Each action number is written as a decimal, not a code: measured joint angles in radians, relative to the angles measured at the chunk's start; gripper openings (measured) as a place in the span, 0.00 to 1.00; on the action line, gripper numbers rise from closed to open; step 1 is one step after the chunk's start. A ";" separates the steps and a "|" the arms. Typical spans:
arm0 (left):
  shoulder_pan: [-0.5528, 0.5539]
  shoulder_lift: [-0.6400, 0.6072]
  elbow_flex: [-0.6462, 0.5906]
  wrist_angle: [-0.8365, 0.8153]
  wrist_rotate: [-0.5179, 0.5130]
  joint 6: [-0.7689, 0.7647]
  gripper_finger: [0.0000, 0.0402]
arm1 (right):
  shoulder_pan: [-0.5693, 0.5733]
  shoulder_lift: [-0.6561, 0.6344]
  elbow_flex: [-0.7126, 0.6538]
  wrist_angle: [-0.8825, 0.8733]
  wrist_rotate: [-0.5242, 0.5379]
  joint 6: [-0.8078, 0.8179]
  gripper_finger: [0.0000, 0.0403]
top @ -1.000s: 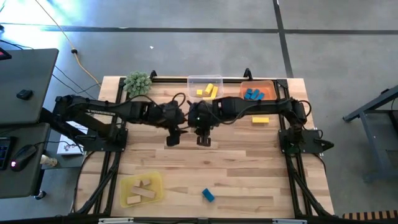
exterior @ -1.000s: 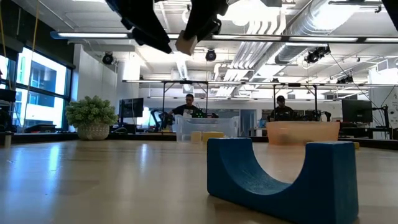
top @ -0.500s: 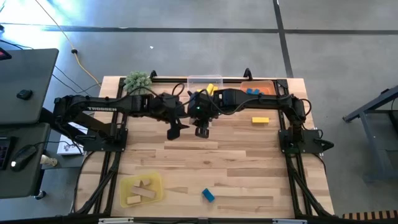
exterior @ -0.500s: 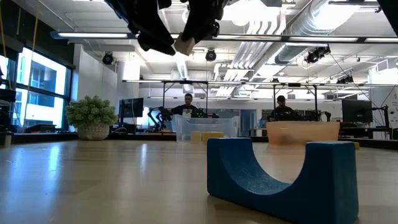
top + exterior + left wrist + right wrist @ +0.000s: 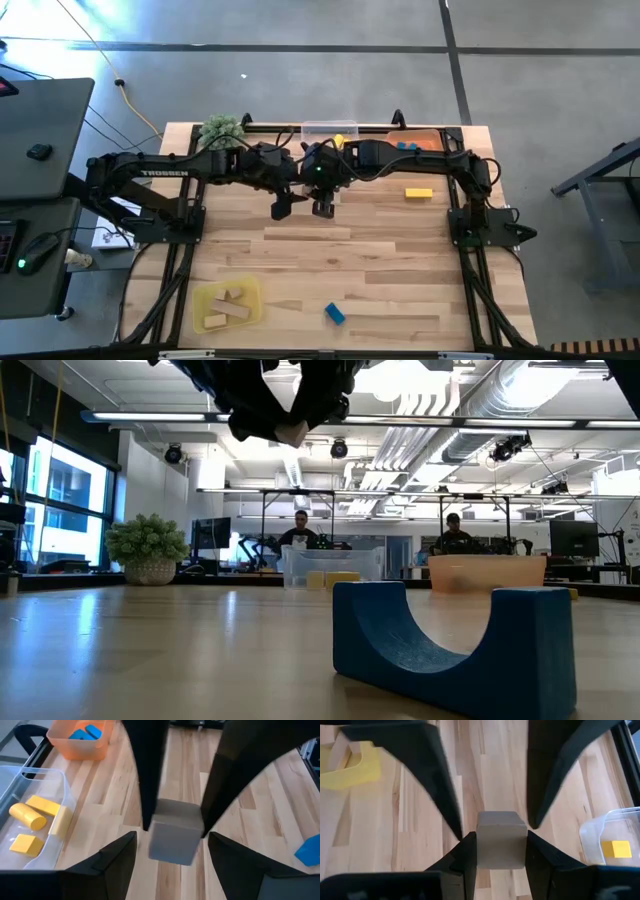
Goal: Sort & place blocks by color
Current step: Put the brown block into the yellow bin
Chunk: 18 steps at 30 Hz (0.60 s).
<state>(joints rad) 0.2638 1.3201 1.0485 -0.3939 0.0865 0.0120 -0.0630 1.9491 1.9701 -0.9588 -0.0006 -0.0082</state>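
My right gripper [image 5: 501, 856] is shut on a plain light-wood cube [image 5: 501, 840] above the table's middle, toward the far side [image 5: 323, 207]. My left gripper [image 5: 283, 207] faces it, open. Its two fingers [image 5: 442, 795] reach in from the opposite side and stand on either side of the cube [image 5: 175, 832]. In the low view the cube [image 5: 293, 432] hangs high above the table. A blue arch block [image 5: 335, 314] lies near the front edge, and a yellow bar [image 5: 419, 193] lies at the right. My right gripper pinches the cube's two opposite side faces [image 5: 481, 847] between its two fingers [image 5: 464, 859]. The fingers slant downward from the table's right side. The cube is lifted clear of the table and sits square between them.
At the far edge stand a clear tray [image 5: 318, 132] with yellow blocks and an orange tray [image 5: 428, 138] with blue blocks. A yellow tray [image 5: 227, 303] with wooden pieces sits front left. A green plant [image 5: 222, 130] stands far left. People sit beyond the table [image 5: 300, 530].
Both grippers have gone toward the table's far edge, the right one carrying the cube clear of the table. The left gripper has also turned a little, its fingers staying open.
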 joint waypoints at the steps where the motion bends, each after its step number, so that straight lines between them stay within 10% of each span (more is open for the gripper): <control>1: 0.000 0.000 0.000 -0.001 0.000 0.000 0.59 | -0.003 0.000 0.000 0.001 0.000 0.000 0.25; 18: 0.036 0.003 0.000 -0.005 0.007 0.083 0.40 | -0.024 0.000 0.000 0.028 -0.038 -0.001 0.25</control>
<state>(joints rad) 0.3000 1.3231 1.0485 -0.3988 0.0936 0.0954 -0.0868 1.9491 1.9701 -0.9310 -0.0384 -0.0091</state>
